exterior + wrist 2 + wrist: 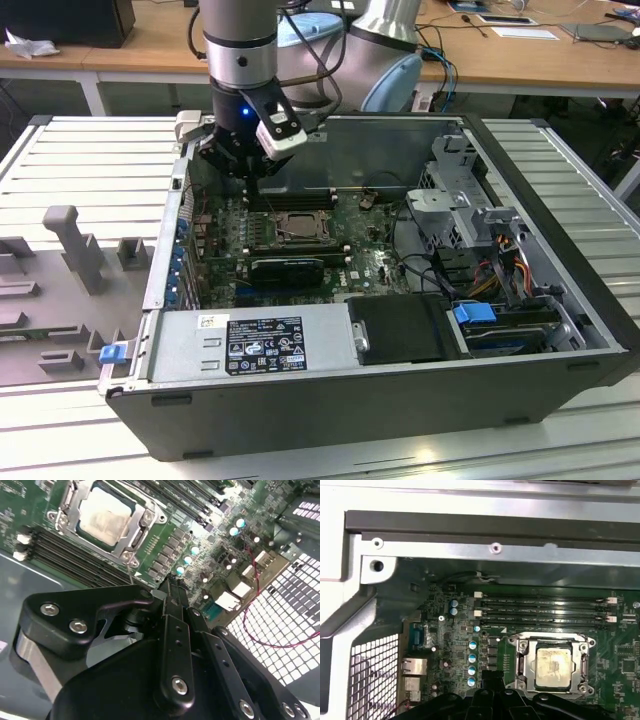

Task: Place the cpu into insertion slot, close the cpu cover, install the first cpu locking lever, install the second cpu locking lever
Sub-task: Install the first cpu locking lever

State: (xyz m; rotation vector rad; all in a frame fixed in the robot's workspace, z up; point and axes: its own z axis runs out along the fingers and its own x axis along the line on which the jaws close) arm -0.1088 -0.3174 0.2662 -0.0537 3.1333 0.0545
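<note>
In the exterior view, going from that view's left, a grey slatted worktop [90,150] carries grey fixture blocks [75,245] and then an open computer case [400,400] lying on its side; a blue latch [115,352] sits at the case's near corner on that side; the arm's gripper [243,165] hangs over the far edge of the green motherboard [365,265], just above the long black memory slots [290,198], and holds nothing; its fingers [172,597] meet at the tips in the second wrist view, pressed together with no gap; just beyond them lies the insertion slot [290,228], and the cpu [553,666] already sits in it, its pale metal top showing through the window of the cpu cover [524,652], which lies flat around the chip in both wrist views; toward the exterior view's right stand a black fan shroud [405,330], a metal drive cage [465,200] and bundled cables [500,260].
</note>
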